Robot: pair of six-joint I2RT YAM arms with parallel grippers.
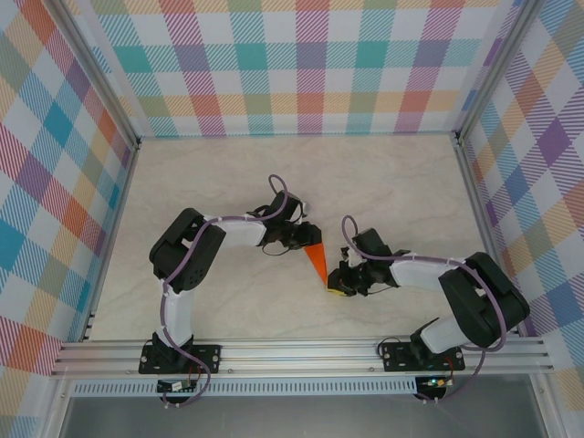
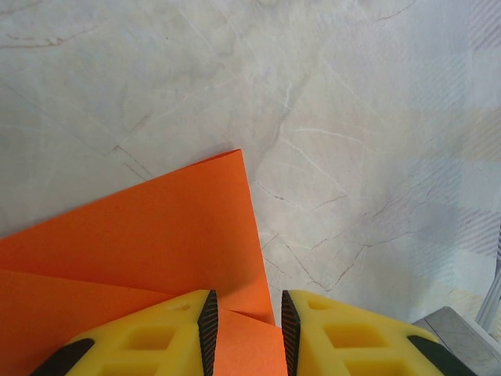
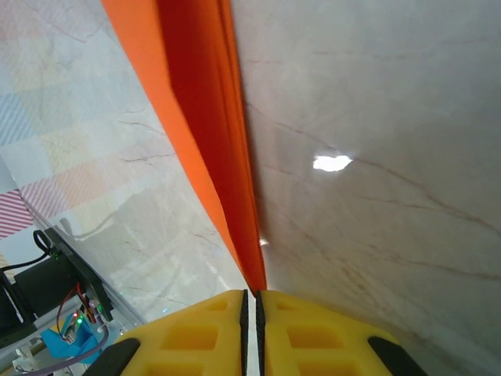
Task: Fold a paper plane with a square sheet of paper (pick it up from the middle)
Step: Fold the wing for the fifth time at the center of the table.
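The paper plane [image 1: 316, 261] is bright orange paper folded into a narrow triangle. It lies mid-table between the two grippers, its point toward the near side. My left gripper [image 1: 308, 241] is at its wide far end. In the left wrist view the yellow jaws [image 2: 246, 325] stand apart over the folded paper [image 2: 156, 235], which spans the gap between them and lies flat. My right gripper [image 1: 336, 281] is at the point. There the jaws [image 3: 251, 301] are almost together, with a thin slit between the pads, and the paper's tip [image 3: 211, 117] runs into their mouth.
The pale marble-pattern table [image 1: 274, 173] is walled by plaid panels on three sides. An aluminium rail [image 1: 301, 351] with both arm bases runs along the near edge. A small circuit board with wires [image 3: 74, 329] sits beyond the table edge in the right wrist view.
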